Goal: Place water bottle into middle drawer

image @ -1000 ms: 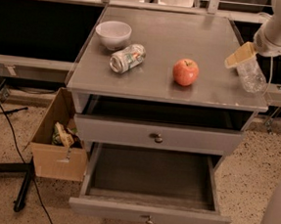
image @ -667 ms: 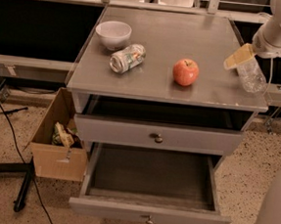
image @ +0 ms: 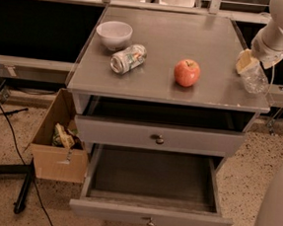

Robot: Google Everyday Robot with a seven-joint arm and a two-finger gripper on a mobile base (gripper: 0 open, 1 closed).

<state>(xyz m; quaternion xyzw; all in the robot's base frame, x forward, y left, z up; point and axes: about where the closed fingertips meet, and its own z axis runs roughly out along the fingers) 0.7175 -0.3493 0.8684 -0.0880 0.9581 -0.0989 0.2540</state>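
Observation:
The water bottle (image: 256, 78) is a small clear plastic bottle at the right edge of the tabletop, tilted, with its upper end at my gripper (image: 245, 62). The gripper comes down from the white arm at the top right and sits right at the bottle's top end. The middle drawer (image: 150, 216) is pulled wide open below the table, showing its dark floor and a small round knob on its thin front. Nothing lies inside it.
A red apple (image: 187, 72), a lying silver-and-green can (image: 128, 58) and a white bowl (image: 114, 34) are on the tabletop (image: 188, 35). The taller-fronted drawer (image: 130, 134) above the open one is shut. A cardboard box (image: 54, 149) with scraps stands on the floor at left, beside cables.
The arm has come down slightly toward the bottle. The bottle has stayed at about the same spot at the table's right edge.

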